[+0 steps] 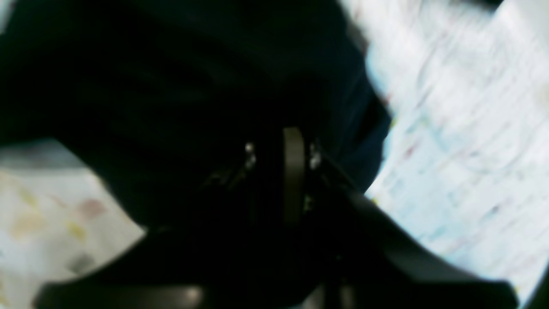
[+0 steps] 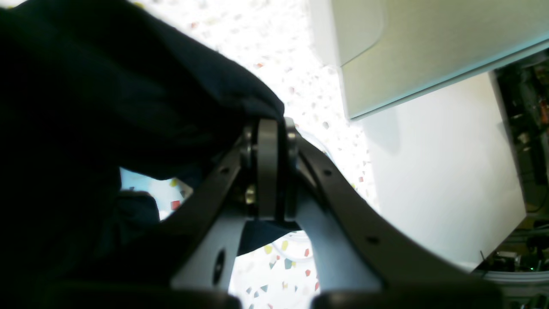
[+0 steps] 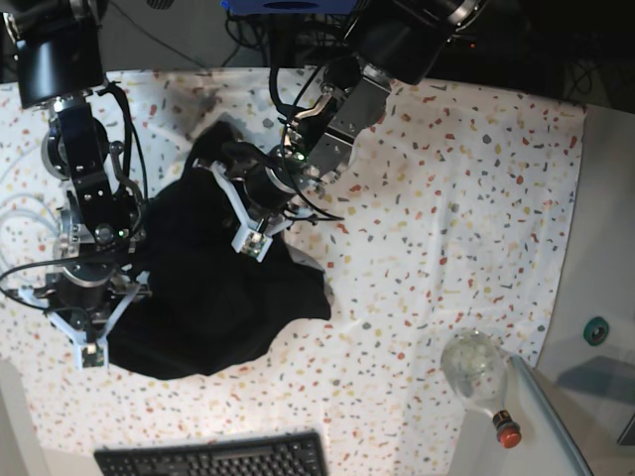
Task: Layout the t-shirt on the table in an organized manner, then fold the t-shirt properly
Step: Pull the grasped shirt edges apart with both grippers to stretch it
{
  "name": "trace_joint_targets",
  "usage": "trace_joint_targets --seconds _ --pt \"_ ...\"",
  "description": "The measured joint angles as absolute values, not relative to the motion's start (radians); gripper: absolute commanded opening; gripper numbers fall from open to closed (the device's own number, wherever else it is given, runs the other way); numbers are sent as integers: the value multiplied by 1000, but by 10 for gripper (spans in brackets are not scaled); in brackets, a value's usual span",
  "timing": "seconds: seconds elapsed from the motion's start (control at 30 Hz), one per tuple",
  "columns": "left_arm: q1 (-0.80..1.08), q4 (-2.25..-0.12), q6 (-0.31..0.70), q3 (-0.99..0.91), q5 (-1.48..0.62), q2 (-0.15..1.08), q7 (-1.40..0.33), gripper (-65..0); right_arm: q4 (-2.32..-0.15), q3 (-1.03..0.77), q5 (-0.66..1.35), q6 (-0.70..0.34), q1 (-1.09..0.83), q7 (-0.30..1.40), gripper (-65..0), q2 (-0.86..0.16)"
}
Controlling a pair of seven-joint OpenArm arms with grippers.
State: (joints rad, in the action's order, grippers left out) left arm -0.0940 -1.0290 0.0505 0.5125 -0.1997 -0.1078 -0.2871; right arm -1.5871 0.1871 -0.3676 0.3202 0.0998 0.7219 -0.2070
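T-shirt [image 3: 213, 297] lay bunched on table [image 3: 446, 218] between both arms, right gripper [image 2: 272, 128] pinched closed on a fold at its fingertips, left gripper [image 1: 296, 146] likewise closed on black cloth, keyboard [image 3: 213, 458] lying well beyond right gripper.

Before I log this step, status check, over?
Left pincer and right pincer both shut on the t-shirt. Shirt bunched on the table. Keyboard, bottle clear.
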Motion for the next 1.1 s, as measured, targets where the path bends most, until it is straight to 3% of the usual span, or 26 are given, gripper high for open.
trace_joint_targets --seconds 0.2,0.4,0.57,0.77,0.93,0.97,1.03,1.1 --pt "-82 -1033 28 465 -217 -34 -251 -650 -1512 187 -370 314 142 716 -650 -242" --pt "-47 -1105 12 224 -207 123 -248 -650 -1514 199 -359 313 120 723 -650 -202" --pt "-49 -1161 -31 103 -187 183 -332 -650 -1517 190 -369 313 136 722 -650 -196" --pt "-65 -1429 -2 108 -213 133 -508 -650 -1509 187 -364 313 44 748 -650 -196" --pt "72 -1657 -23 94 -306 144 -672 -650 -1470 187 -366 314 46 702 -650 -195" --pt "104 -1692 -16 96 -346 145 -683 -579 -1468 187 -365 314 52 704 -650 -195" --pt "162 -1742 1 105 -408 155 -682 -372 -1468 187 -364 313 66 710 -650 -199" --pt "226 -1777 -5 102 -438 191 -673 -242 -1468 140 -356 303 78 707 -650 -195"
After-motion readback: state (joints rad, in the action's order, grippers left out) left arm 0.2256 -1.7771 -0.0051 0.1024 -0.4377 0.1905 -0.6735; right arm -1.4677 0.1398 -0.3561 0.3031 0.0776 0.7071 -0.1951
